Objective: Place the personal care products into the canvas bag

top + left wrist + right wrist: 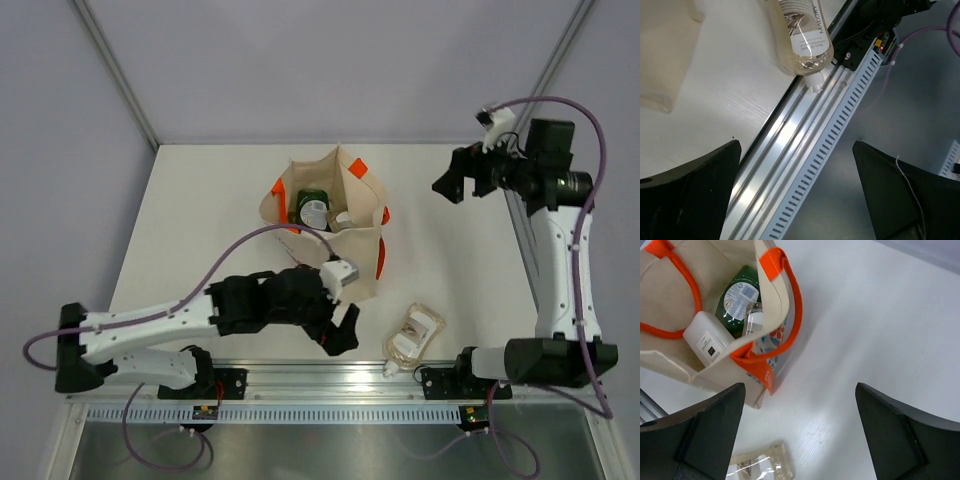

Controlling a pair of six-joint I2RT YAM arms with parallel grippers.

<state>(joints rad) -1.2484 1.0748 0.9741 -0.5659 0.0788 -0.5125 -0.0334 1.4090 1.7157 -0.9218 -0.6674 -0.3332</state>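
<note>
Left hand (797,192) and right hand (800,430) are gaping, empty. Right wrist is showing green bottle (740,297), white bottle (707,342) half-hidden inside bag (665,295); left wrist is cropping pouch (802,40) beside bag.

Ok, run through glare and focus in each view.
Top external: even light, no harsh glare. Left wrist: bright streaks on the metal rail, refill pouch label sharp. Right wrist: canvas bag sharp, right hand dark and soft-edged.
</note>
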